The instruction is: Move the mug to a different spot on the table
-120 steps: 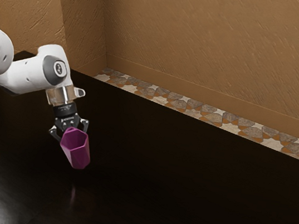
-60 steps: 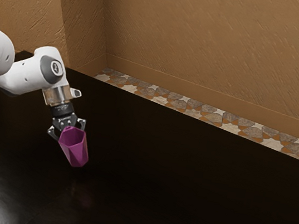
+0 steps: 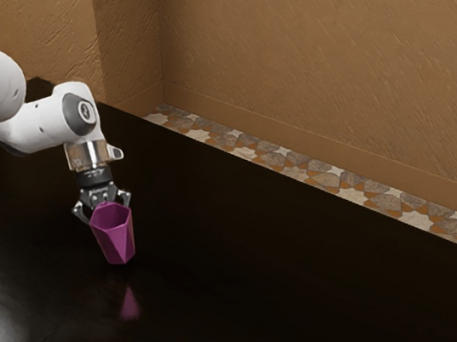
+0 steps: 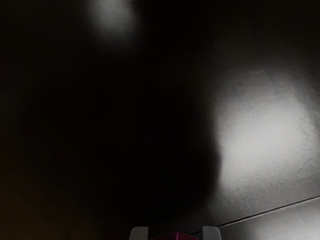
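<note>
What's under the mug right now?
The mug hangs tilted in the gripper. Beneath it: the dark glossy table, with a purple reflection. Its base faces away, unseen.

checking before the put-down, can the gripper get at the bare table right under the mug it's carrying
Probably yes. The gripper, shut on the rim of the tilted mug, hangs a little above the dark table. In the exterior view I see nothing between the mug and the tabletop beneath it.

Open table [image 3: 300, 268] around claw [image 3: 103, 205] and mug [image 3: 114, 236]; wall [image 3: 331, 57] distant.
</note>
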Controlling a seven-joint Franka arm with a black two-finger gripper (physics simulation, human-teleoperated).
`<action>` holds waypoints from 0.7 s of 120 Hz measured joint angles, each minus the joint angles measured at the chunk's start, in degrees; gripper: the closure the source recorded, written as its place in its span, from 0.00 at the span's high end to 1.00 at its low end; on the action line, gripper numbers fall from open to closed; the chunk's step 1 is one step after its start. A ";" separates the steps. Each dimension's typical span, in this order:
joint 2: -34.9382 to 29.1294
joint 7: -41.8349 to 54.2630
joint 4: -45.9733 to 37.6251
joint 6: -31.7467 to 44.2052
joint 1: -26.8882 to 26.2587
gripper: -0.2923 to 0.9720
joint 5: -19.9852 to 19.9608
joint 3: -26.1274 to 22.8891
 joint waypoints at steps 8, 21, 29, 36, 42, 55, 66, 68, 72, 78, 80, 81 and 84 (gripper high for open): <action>0.44 -0.30 0.00 -0.18 0.03 0.15 -0.13 0.00; 0.84 -0.73 -0.01 -0.38 0.05 0.15 -0.23 0.00; 1.10 -0.96 0.00 -0.46 0.05 0.15 -0.26 0.02; 1.20 -1.14 0.04 -0.52 0.05 0.15 -0.28 0.02; 1.23 -1.27 0.04 -0.55 0.05 0.15 -0.29 0.02; 1.25 -1.51 0.04 -0.61 0.05 0.15 -0.30 0.03; 1.15 -1.58 0.00 -0.54 0.00 0.28 -0.63 0.10; 1.12 -1.58 -0.03 -0.51 0.00 0.31 -0.73 0.09; 1.08 -1.57 -0.08 -0.46 -0.02 0.37 -0.93 0.09; 0.99 -1.56 -0.14 -0.40 -0.04 0.45 -1.16 0.11; 0.96 -1.55 -0.16 -0.38 -0.06 0.47 -1.21 0.11; 0.95 -1.55 -0.17 -0.37 -0.07 0.48 -1.24 0.12; 0.93 -1.55 -0.18 -0.34 -0.09 0.52 -1.31 0.12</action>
